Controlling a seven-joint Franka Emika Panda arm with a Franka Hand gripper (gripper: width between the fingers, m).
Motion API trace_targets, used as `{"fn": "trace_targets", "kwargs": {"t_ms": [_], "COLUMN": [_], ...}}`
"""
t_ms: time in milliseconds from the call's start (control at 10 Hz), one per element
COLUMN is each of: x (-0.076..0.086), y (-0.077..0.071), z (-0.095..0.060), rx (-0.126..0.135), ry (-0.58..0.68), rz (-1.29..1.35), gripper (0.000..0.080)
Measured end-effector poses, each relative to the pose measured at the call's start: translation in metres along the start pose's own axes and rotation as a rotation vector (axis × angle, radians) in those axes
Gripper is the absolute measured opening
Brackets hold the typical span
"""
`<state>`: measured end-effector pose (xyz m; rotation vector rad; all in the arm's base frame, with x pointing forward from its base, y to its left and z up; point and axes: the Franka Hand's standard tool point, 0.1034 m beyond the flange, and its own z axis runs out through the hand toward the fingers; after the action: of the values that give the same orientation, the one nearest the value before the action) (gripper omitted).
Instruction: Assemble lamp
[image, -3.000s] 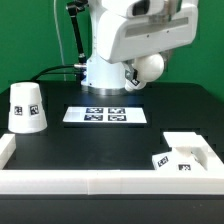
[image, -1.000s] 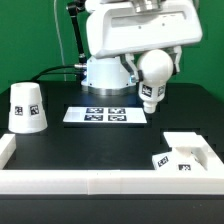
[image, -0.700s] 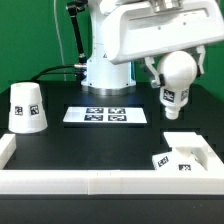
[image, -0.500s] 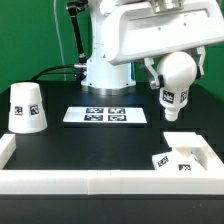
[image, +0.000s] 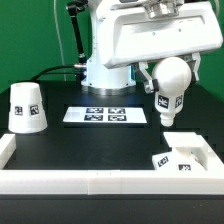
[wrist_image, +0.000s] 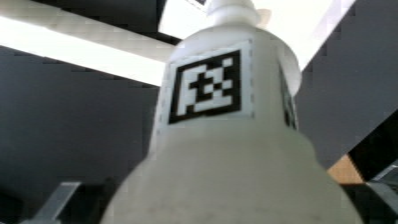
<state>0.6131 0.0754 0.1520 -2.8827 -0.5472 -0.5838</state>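
My gripper (image: 170, 72) is shut on the white bulb (image: 167, 88) and holds it in the air, round top up between the fingers and tagged neck pointing down. The bulb hangs above and a little behind the flat square base block (image: 192, 152), which lies at the front on the exterior view's right. In the wrist view the bulb (wrist_image: 222, 130) fills the picture, its tag facing the camera, with a dark finger (wrist_image: 54, 203) at the edge. The cup-shaped shade (image: 25, 106) stands wide end down, on the exterior view's left.
The marker board (image: 106, 115) lies flat in the middle of the black table. A white rail (image: 80, 182) runs along the front edge and up both sides. The white robot pedestal (image: 100, 70) stands behind the marker board.
The gripper has carried the bulb from near the pedestal toward the exterior view's right, closer to the base block. The shade and base have not moved.
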Motion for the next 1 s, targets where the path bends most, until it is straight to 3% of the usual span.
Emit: {"fn": "trace_targets", "kwargs": {"t_ms": [400,500,700,1000], "x": [0.001,0.0012,0.0045,0.0047], "y": [-0.0011,0.0037,-0.0026,-0.0049], "z": [0.0001,0.0002,0.0018,0.0035], "rx": [0.005,-0.019,-0.058,-0.061], "ry": [-0.003,0.021,0.078,0.085], "rz": [0.035,0.032,0.034,0.035], "gripper": [0.0576,0.0576,0.0576,0.0576]}}
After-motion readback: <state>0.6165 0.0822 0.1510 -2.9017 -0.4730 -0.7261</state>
